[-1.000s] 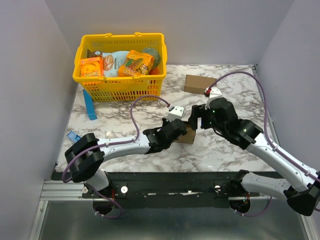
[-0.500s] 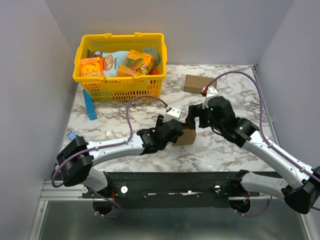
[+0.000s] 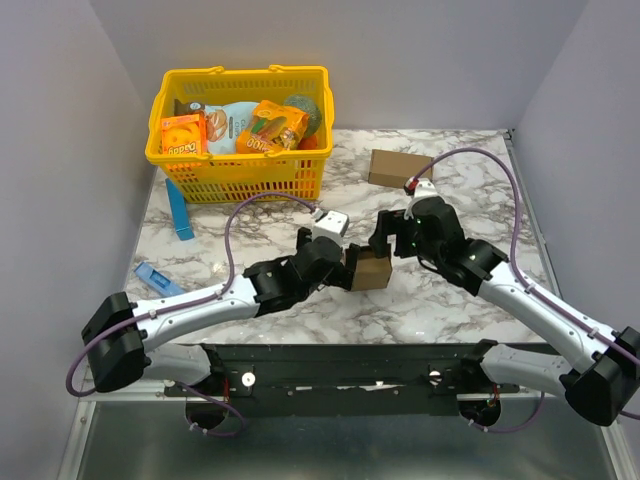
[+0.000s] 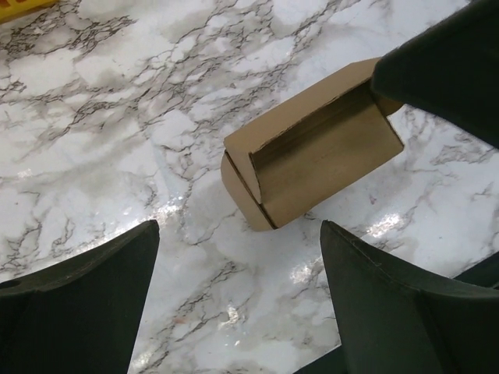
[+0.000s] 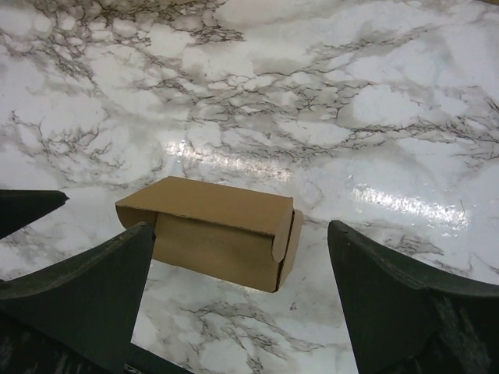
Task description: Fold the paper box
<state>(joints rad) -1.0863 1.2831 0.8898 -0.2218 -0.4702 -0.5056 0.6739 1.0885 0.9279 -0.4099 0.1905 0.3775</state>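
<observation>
The paper box (image 3: 372,270) is a small brown carton lying on the marble table, its lid folded over and a rounded side tab showing at one end (image 5: 282,234). My left gripper (image 3: 343,268) is open just left of the box and touches nothing; in the left wrist view the box (image 4: 312,160) lies beyond the wide-spread gripper (image 4: 238,312). My right gripper (image 3: 386,240) is open over the box's far side. In the right wrist view this gripper (image 5: 239,234) has its fingers to either side of the box (image 5: 210,226) with a gap on the right.
A longer brown carton (image 3: 398,168) lies at the back right. A yellow basket (image 3: 300,178) with orange snack boxes stands at the back left. A blue strip (image 3: 180,210) and a small blue piece (image 3: 152,272) lie at the left.
My left gripper has opened, let go of the box and drawn back to the left. The right gripper has shifted slightly left over the box, which has hardly moved.
</observation>
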